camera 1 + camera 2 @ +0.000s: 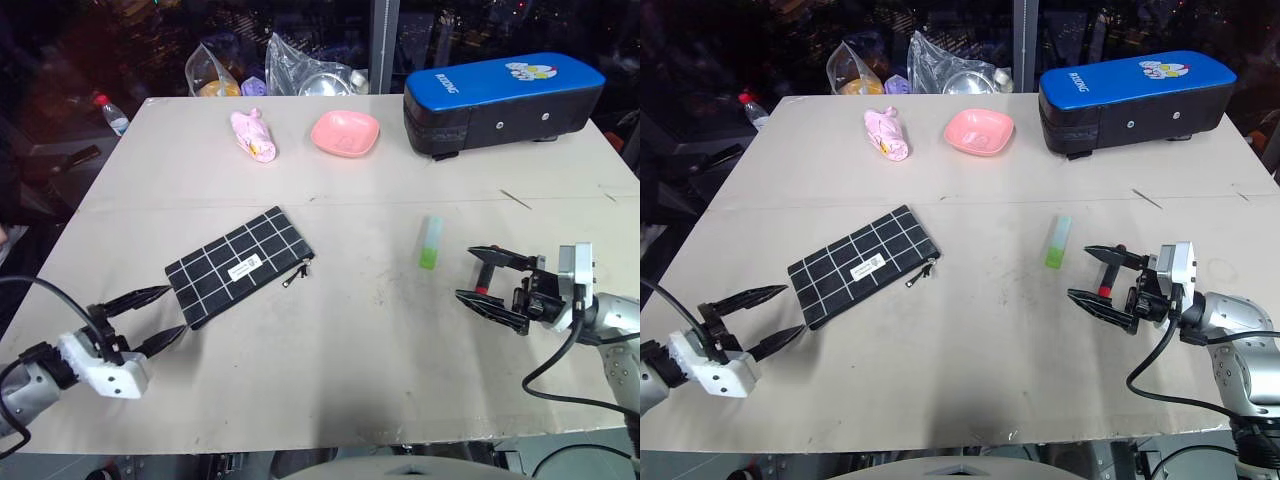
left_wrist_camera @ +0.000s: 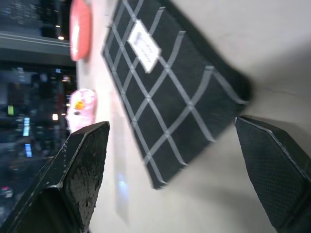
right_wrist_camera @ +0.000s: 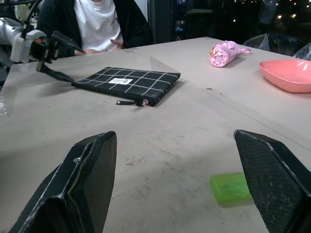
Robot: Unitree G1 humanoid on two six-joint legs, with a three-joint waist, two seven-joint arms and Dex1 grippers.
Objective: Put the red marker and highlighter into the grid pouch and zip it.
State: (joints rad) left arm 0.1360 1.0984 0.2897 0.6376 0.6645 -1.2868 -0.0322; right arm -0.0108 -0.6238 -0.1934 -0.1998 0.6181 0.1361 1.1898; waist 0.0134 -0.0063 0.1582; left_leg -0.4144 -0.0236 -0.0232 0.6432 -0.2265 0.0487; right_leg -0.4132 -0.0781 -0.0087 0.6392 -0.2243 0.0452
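In the left eye view, the grid pouch point(image 1: 240, 265) lies flat left of centre on the table point(image 1: 330, 350), its zipper closed. The highlighter point(image 1: 430, 243) lies right of centre, outside the pouch. At the upper edge sit a pink bowl point(image 1: 345, 133) and a blue-and-black case point(image 1: 503, 103), also closed. The left gripper point(image 1: 150, 318), lower left, spreads wide at the pouch's corner, holding nothing. The right gripper point(image 1: 488, 279), at the right edge, gapes wide too.

The left wrist view shows the pouch's corner between parted fingers point(image 2: 80, 165).

In the right wrist view, the highlighter point(image 3: 233, 188) lies low, the pouch point(image 3: 126, 82) farther up.
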